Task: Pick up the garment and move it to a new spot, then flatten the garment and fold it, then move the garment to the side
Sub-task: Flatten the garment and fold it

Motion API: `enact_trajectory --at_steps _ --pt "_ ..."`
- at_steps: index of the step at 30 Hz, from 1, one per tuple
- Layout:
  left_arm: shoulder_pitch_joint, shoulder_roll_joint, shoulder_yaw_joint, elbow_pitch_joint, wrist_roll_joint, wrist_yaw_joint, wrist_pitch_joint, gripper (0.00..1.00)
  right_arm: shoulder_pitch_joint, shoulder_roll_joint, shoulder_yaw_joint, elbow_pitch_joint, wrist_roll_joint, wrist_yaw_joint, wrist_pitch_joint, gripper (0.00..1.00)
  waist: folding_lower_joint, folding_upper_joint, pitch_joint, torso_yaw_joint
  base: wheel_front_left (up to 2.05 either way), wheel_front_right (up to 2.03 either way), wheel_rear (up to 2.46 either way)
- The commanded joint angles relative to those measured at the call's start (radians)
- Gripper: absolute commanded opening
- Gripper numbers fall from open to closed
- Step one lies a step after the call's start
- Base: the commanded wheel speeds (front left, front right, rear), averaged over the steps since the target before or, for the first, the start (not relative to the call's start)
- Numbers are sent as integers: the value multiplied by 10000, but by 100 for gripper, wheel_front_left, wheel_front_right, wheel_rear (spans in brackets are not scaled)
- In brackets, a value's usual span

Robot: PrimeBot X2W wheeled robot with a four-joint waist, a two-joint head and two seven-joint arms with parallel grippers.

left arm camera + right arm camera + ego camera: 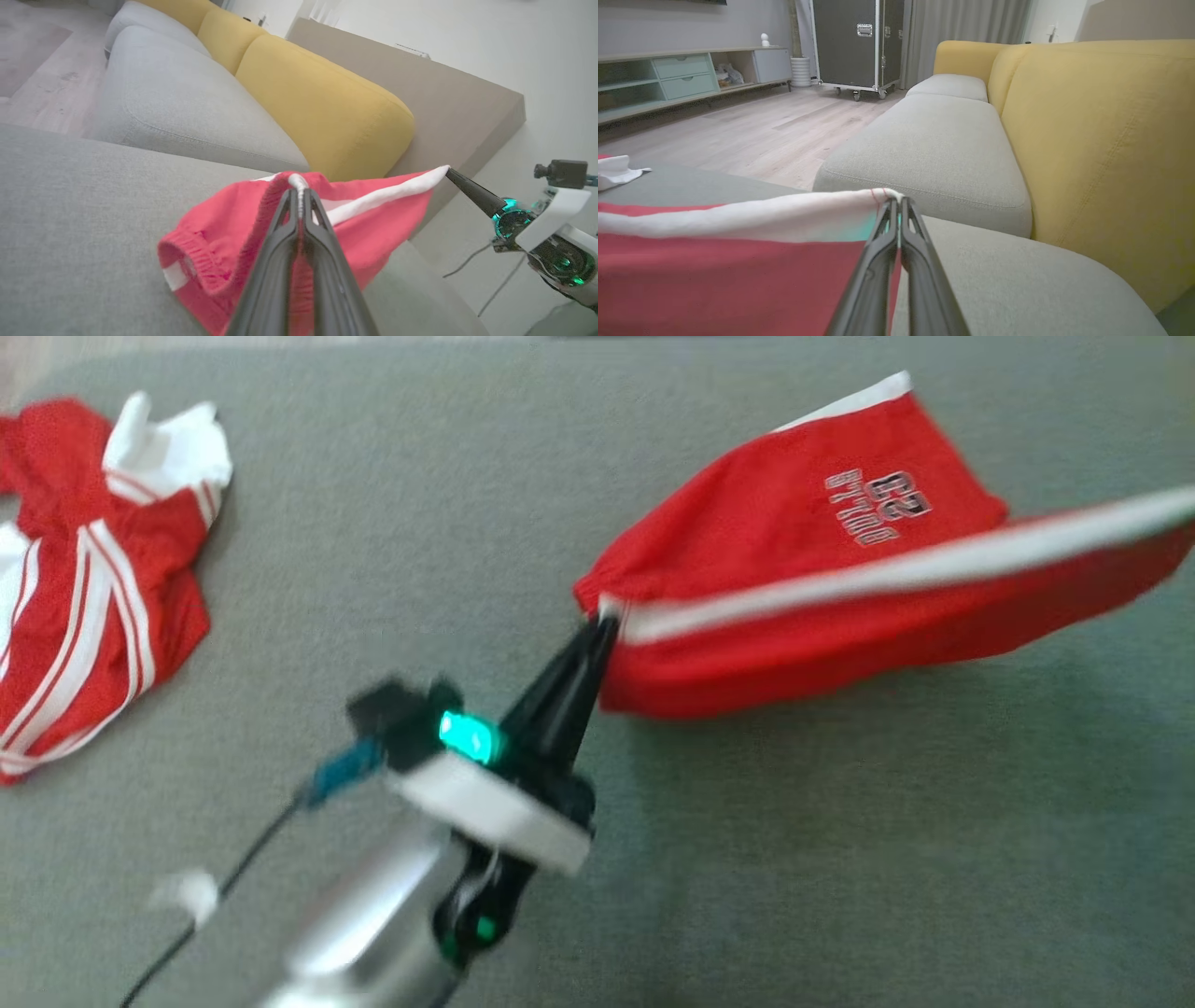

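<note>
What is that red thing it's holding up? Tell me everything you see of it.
The red garment looks like soft sports shorts, with a white stripe, a ribbed edge and a pale printed logo seen upside down. It is held stretched over the grey cushion, pinched at one end by the left gripper and at the other by the right gripper.

Garment R side over cushion, 2nd garment far L

Soft, even indoor light. The head view is smeared by motion blur; the red garment casts a faint shadow on the grey cushion. Wrist views are sharper, bowed at their edges.
</note>
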Motion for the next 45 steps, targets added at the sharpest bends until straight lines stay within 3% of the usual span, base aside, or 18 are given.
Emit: enact_trajectory --at_steps 1,11,21,22,23,24,25,26,27,32,39,45 --pt "-515 -10 423 -98 -151 16 92 0 -349 -579 282 -33 158 -7 63 0 -2 -1 453 405 0 0 0" --pt "-2802 -1042 653 2046 -636 159 767 0 -3966 -1729 3349 2275 1139 -7 479 0 -2 -1 1601 1136 0 0 0" --pt "-3735 -1389 690 3285 -491 613 417 0 -6399 -1888 5493 4169 1739 -7 69 0 -2 -1 2254 1612 0 0 0" --pt "-3774 -1410 665 3359 -502 597 373 11 -6567 -1850 5671 4336 1793 -7 -9 0 -2 -1 2272 1641 0 0 0" --pt "-3804 -1430 654 3432 -533 580 325 33 -6731 -1803 5829 4504 1844 -7 -112 0 -2 -1 2286 1663 0 0 0" --pt "-3837 -1449 634 3497 -562 558 277 48 -6877 -1746 5985 4664 1899 -7 -212 0 -2 -1 2295 1682 0 0 0" --pt "-3864 -1468 612 3552 -601 529 225 73 -7003 -1675 6118 4817 1977 -7 -327 11 -2 -1 2292 1696 0 0 0" --pt "-3888 -1485 590 3607 -638 503 166 100 -7112 -1595 6201 5008 2064 -7 -455 63 -2 -1 2278 1704 0 0 0" --pt "-3896 -1512 577 3714 -714 460 -10 100 -7232 -1390 6325 5374 2275 -7 -748 100 -2 -1 2185 1706 0 0 0" --pt "-3724 -1533 643 3683 113 714 -586 100 -6804 -947 6631 5903 3050 -7 -1301 100 -2 -1 1754 1635 0 0 0" --pt "-1750 -1394 1938 1125 3992 2205 -645 100 -6079 -233 6425 7434 3825 -7 -1482 100 -2 -1 1202 1711 0 0 0" --pt "71 -1478 2217 -628 5791 2919 -647 100 -5911 248 6365 8628 4153 -7 -1150 100 -2 -1 911 2170 0 0 0"
